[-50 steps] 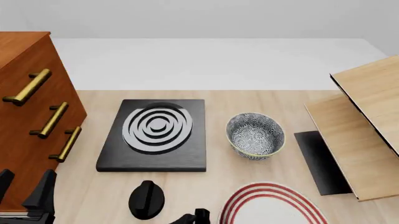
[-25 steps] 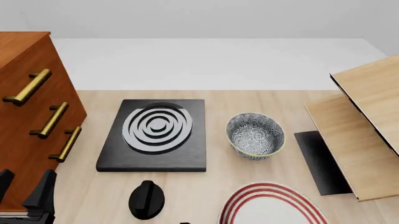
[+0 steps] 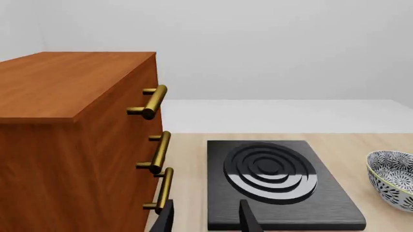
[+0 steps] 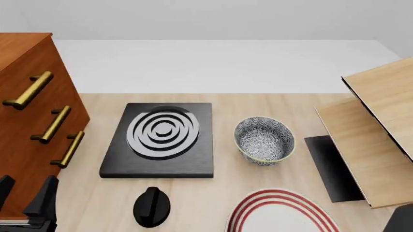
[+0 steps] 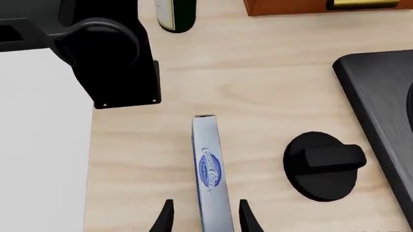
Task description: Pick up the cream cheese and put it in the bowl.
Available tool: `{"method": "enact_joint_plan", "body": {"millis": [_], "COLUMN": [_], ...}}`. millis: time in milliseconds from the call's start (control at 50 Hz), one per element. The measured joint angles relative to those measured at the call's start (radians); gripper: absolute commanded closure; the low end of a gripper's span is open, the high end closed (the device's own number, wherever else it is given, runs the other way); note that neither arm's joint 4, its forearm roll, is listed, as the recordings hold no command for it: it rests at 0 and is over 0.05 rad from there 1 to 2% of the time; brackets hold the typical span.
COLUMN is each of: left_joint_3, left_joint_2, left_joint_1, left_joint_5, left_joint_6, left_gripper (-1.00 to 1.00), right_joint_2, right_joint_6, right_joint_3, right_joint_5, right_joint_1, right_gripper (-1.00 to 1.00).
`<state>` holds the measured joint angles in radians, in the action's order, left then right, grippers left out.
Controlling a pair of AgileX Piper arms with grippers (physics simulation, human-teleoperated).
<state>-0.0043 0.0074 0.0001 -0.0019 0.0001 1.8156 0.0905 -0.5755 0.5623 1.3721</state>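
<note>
The cream cheese (image 5: pixel 211 174), a thin grey-white box with a blue logo, stands on its edge on the table beside a black knob (image 5: pixel 324 164). It shows only in the right wrist view. My right gripper (image 5: pixel 205 217) is open, one finger on each side of the box with a gap to each. The speckled bowl (image 4: pixel 263 140) stands empty right of the black stove plate (image 4: pixel 160 140), and its edge also shows in the left wrist view (image 3: pixel 393 179). My left gripper (image 4: pixel 24 194) (image 3: pixel 205 220) is open and empty beside the wooden cabinet (image 4: pixel 32 121).
The knob (image 4: pixel 152 207) lies in front of the stove plate. A white plate with red rings (image 4: pixel 281 212) sits at the near edge. A wooden shelf unit (image 4: pixel 374 135) stands on the right. A dark part of my right arm (image 4: pixel 401 222) shows in the bottom right corner.
The right gripper's tips, seen at the bottom middle of the front view a second ago, have dropped out of that view. A dark part of the right arm has appeared at the bottom right.
</note>
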Motion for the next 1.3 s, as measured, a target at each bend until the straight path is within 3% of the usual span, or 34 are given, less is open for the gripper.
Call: {"method": "enact_joint_plan", "body": {"millis": [220,240,520,940,1300], "left_joint_3": [0.0,0.0,0.0,0.0,0.0], "left_joint_2": [0.0,0.0,0.0,0.0,0.0], "left_joint_1": [0.0,0.0,0.0,0.0,0.0], "left_joint_5": [0.0,0.0,0.0,0.0,0.0], "left_joint_6": [0.0,0.0,0.0,0.0,0.0], "left_gripper": [-1.0,-1.0,-1.0,-1.0,-1.0], "right_joint_2": [0.02,0.02,-0.003,-0.197,-0.448], "right_joint_6": [-0.007,-0.007,0.017,0.111,0.163], "right_joint_3": [-0.002,-0.002,0.009,0.064,0.159], "right_joint_5": [0.009,0.01,-0.003,-0.112,-0.221], "right_joint_1": [-0.002,-0.002,-0.011,-0.05,-0.165], "right_gripper": [-1.0,1.0,1.0,1.0,1.0]}}
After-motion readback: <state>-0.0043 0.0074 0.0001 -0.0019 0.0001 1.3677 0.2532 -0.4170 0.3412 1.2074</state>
